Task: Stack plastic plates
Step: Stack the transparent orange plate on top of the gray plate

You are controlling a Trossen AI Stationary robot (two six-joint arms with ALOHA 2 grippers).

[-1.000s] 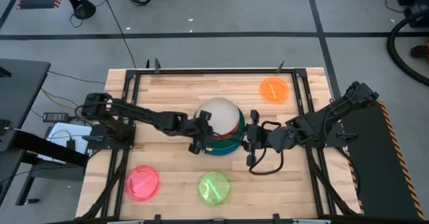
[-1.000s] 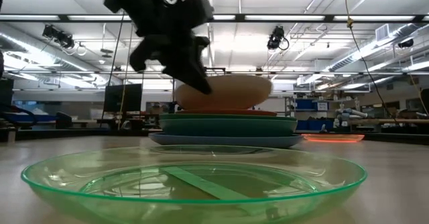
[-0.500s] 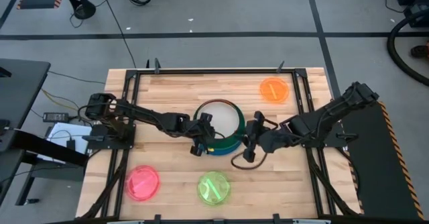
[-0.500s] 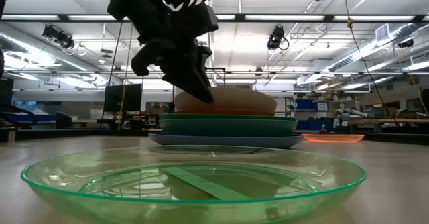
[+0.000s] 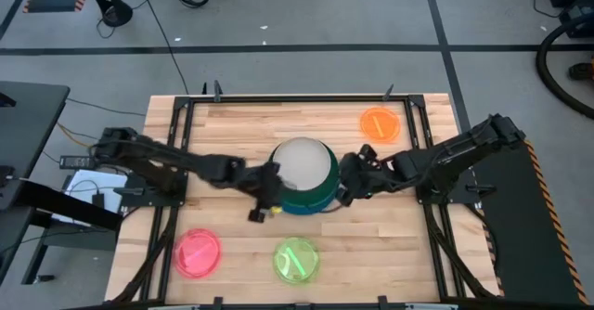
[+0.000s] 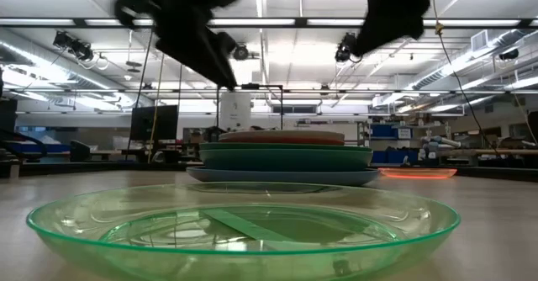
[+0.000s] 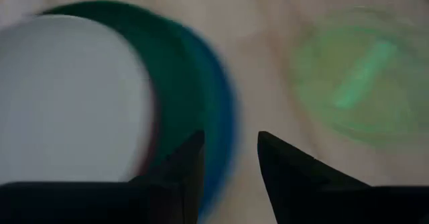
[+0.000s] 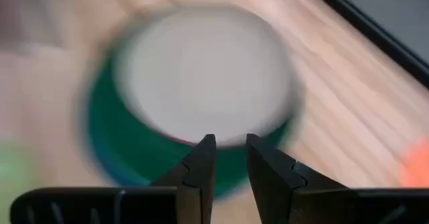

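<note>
Your cream plate (image 5: 303,162) just settled flat on the stack; left gripper (image 5: 259,205), backing toward seven o'clock, and right gripper (image 8: 226,158) look narrowly spread, empty.

Blue plate (image 6: 282,133) mostly hidden in stack.

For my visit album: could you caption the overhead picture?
Two robot arms flank a central stack of plates topped by a cream plate, with pink, lime and orange plates unstacked.

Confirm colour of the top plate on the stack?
Cream top plate, clearest in the high view.
</note>
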